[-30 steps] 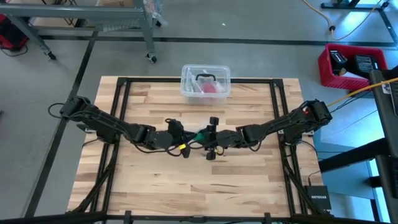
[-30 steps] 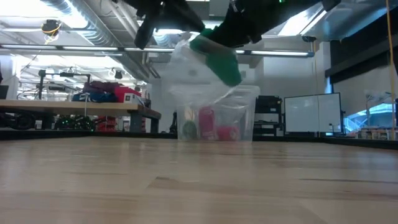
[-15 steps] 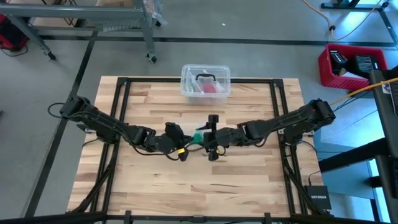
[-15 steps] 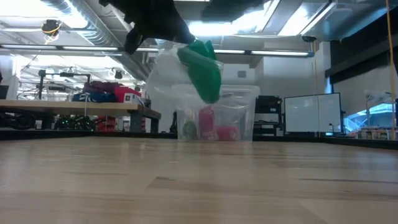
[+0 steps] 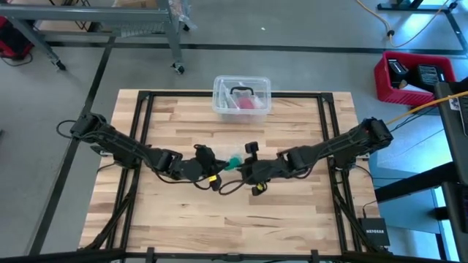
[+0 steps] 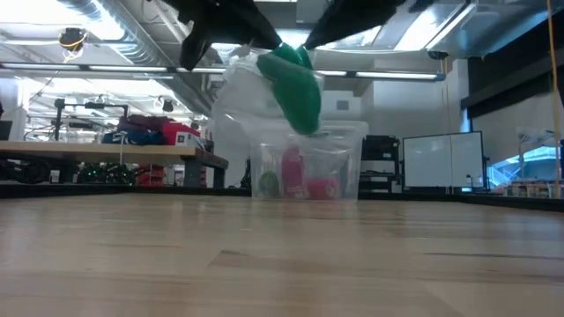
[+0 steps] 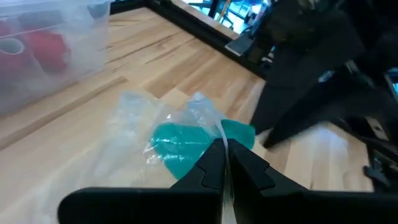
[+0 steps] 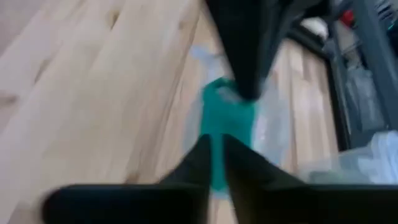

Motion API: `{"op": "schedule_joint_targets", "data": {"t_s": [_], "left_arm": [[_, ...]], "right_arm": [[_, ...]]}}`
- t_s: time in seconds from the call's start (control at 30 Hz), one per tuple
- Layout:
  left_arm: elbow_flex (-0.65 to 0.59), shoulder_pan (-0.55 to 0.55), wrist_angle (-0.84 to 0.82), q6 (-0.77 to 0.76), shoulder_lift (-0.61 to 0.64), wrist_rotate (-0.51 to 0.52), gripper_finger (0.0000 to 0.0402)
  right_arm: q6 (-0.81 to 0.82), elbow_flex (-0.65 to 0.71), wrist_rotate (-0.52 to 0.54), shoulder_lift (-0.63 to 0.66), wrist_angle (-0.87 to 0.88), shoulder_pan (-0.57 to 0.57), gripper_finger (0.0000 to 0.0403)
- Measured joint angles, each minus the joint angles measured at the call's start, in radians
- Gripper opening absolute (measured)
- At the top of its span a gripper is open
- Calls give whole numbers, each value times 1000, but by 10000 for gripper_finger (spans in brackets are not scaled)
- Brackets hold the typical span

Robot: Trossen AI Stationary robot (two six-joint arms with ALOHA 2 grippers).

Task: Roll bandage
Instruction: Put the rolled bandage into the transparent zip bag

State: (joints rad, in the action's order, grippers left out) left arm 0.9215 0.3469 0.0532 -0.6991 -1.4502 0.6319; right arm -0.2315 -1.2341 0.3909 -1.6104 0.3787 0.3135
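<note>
Both my arms meet over the middle of the desk (image 5: pixel 183 219), lifted off it.

My left hand (image 7: pixel 225 147) has its fingers (image 7: pixel 208 168) pressed together, clamped on a clear plastic wrapper (image 7: pixel 134 121) with the bandage (image 7: pixel 180 146) inside it. In the left wrist view the teal bandage sits just past my fingertips, crumpled in the wrapper.

My right hand (image 8: pixel 214 146) is right beside it, coming from the opposite side. Its fingers (image 8: pixel 196 162) stand nearly together with a thin gap, and the bandage (image 8: pixel 227 118) shows in line with that gap. I cannot tell if the right hand is actually gripping it or just touching.

From above, the bandage (image 5: pixel 234 161) is a small teal spot between the two hands, near desk centre. In the low view it hangs in the air as a green wad (image 6: pixel 295 84) with the wrapper (image 6: pixel 238 97) around it, well above the wood, under the two dark hands.

A clear plastic tub (image 5: pixel 242 96) stands at the far edge of the desk, well apart from the hands, with pink-red things in it (image 6: pixel 308 180). A red crate (image 5: pixel 409 73) sits on the floor off to the right.
</note>
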Motion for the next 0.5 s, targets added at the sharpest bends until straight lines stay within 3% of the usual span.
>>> {"op": "schedule_joint_targets", "data": {"t_s": [0.1,0.23,0.5], "left_arm": [[0,10,17,-1,0,-1,5],[0,16,59,0,0,0,5],[-1,32,112,1,0,-1,5]], "right_arm": [[-46,23,-27,-4,-101,-1,12],[-90,32,15,-48,-189,-6,28],[-136,32,27,-152,-268,-39,10]]}}
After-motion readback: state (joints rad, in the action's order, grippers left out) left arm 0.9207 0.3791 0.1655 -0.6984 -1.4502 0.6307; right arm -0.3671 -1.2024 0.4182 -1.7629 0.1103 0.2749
